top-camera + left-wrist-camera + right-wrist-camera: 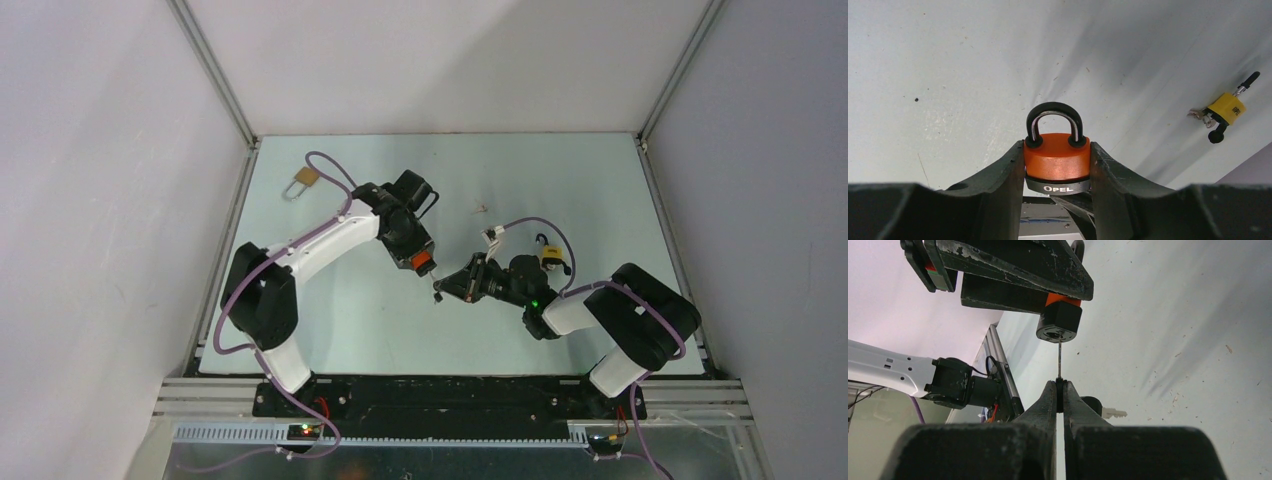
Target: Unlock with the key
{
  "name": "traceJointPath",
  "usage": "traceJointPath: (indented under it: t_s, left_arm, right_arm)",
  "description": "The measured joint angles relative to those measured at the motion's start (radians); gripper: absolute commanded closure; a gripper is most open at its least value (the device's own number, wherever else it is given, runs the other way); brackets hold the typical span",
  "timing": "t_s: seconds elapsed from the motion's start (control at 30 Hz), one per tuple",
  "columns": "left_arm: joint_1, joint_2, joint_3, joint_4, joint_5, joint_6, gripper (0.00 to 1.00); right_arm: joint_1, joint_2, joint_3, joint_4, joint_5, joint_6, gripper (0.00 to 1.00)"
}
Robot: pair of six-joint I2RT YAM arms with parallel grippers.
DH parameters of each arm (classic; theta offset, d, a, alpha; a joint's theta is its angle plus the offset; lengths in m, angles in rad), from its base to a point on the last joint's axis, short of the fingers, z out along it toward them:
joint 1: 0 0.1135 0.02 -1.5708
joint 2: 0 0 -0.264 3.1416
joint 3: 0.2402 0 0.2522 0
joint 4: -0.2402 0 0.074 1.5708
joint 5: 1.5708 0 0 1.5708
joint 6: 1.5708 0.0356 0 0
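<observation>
Orange padlock (1057, 160), clamped in the left gripper (1057, 174), is facing right, end-on to the key (1059, 357) pinched by the right gripper (1060, 386).

From above, you get only a small patch of the orange padlock (423, 262). The left gripper (420, 256) covers the rest, and the key at the padlock's underside is too small to make out there. In the left wrist view its fingers (998, 175) hide the padlock's sides, and the underside is turned away from you. In the right wrist view the key (1059, 357) shows a thin blade below the padlock. Its black head shows edge-on, pinched between the right gripper's fingertips, and you cannot tell how deep the tip sits. A second key (1113, 413), lower than the padlock in that picture, is half hidden behind that gripper's fingers (1083, 412). The speck (481, 209) beyond the padlock is too small to identify.
</observation>
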Motion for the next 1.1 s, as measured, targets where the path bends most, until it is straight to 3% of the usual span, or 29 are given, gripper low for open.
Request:
traceJointPath:
  t_s: [1.1]
  left_arm:
    - [-0.050, -0.040, 0.001, -0.001, -0.076, 0.004, 1.00]
  right_arm:
    - [-0.015, 0.000, 0.000, 0.038, -0.028, 0.042, 1.00]
